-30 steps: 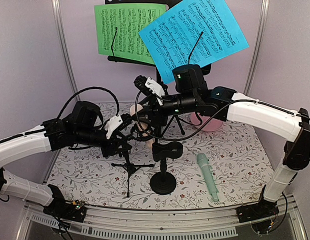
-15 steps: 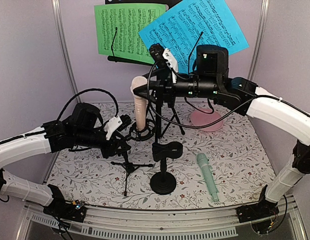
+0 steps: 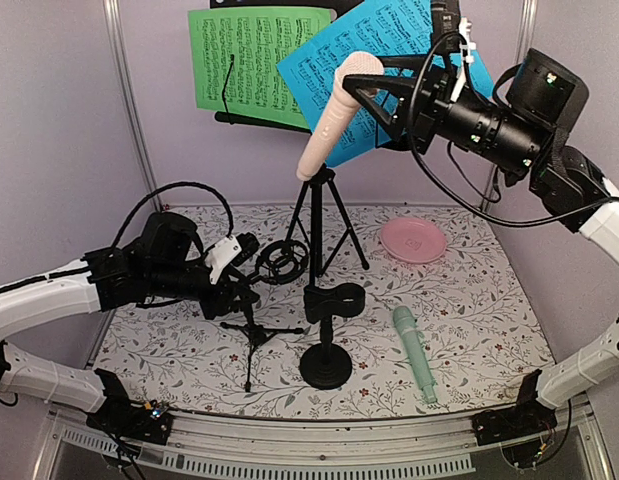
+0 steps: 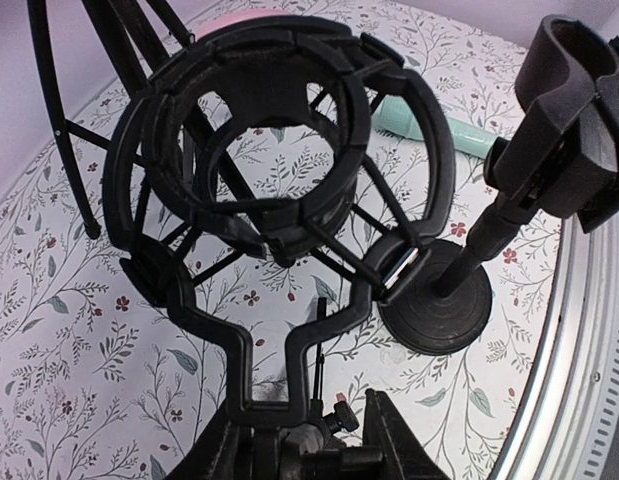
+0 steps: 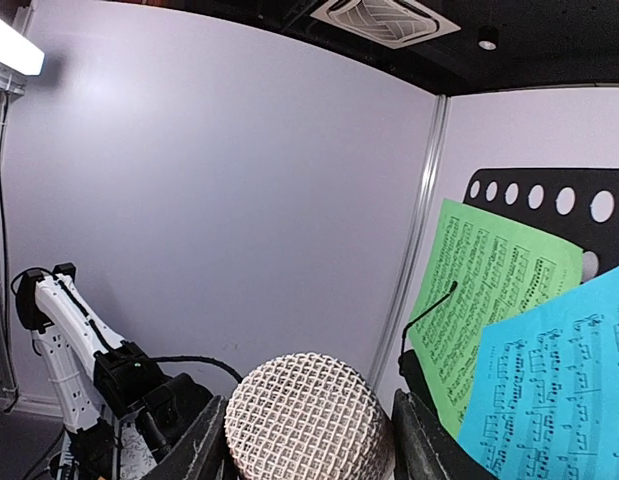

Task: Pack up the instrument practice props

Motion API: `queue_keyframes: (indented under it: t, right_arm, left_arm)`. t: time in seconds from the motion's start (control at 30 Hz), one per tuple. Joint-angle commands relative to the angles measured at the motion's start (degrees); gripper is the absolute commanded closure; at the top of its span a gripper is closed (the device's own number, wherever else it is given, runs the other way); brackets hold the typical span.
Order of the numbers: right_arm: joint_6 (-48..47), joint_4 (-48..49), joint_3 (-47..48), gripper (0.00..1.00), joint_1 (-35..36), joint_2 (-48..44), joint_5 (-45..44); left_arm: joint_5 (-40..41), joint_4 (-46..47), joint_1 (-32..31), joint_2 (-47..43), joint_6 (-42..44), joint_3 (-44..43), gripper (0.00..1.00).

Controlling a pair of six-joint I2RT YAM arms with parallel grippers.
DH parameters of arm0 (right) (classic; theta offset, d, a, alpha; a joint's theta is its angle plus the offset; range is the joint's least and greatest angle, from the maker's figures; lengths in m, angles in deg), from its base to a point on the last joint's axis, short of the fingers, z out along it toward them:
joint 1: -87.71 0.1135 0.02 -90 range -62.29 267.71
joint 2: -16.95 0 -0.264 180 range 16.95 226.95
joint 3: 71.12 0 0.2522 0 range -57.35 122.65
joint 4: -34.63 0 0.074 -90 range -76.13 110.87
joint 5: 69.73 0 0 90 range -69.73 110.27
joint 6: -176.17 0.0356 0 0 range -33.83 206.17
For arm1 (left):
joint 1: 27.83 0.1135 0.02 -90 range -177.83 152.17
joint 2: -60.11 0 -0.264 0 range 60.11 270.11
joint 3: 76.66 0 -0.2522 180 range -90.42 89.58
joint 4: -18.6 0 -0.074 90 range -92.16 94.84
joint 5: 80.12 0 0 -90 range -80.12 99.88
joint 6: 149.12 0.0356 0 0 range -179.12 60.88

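Pale-pink toy microphone is held high in the overhead view, in front of the blue sheet-music page. Its long axis slants, with the mesh head up and to the right and the tail down and to the left. The right pincer is clamped just below the head. On the table the mint-green microphone lies lengthwise, near to far, beside the round-based mic support. The left pincer is closed on the stem of the tripod shock-mount support.

Only the left wrist view looks straight through that support's open ring to the floral table, with the stem between the fingers.

Only the right wrist view shows the pink mesh head wedged between both fingers, with the green page and the perforated music desk behind it.
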Motion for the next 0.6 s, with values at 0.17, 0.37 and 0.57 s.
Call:
queue_keyframes:
  t: [0.17,0.37,0.57]
  right_arm:
    - [1.37,-9.93,-11.51,0.52,0.14,-13.27,-18.71]
    - [11.81,-23.30,-15.80,0.56,0.17,-16.80,-32.22]
    - [21.56,-34.97,-17.65,0.56,-0.76,-16.05,-34.22]
  left_arm:
    - [4.11,2.54,-0.51,-2.65,-1.78,1.89,0.94]
    - [5.48,2.13,-0.53,-3.34,-2.99,2.58,0.70]
    - [5.41,2.03,-0.55,-5.11,-4.38,3.89,0.44]
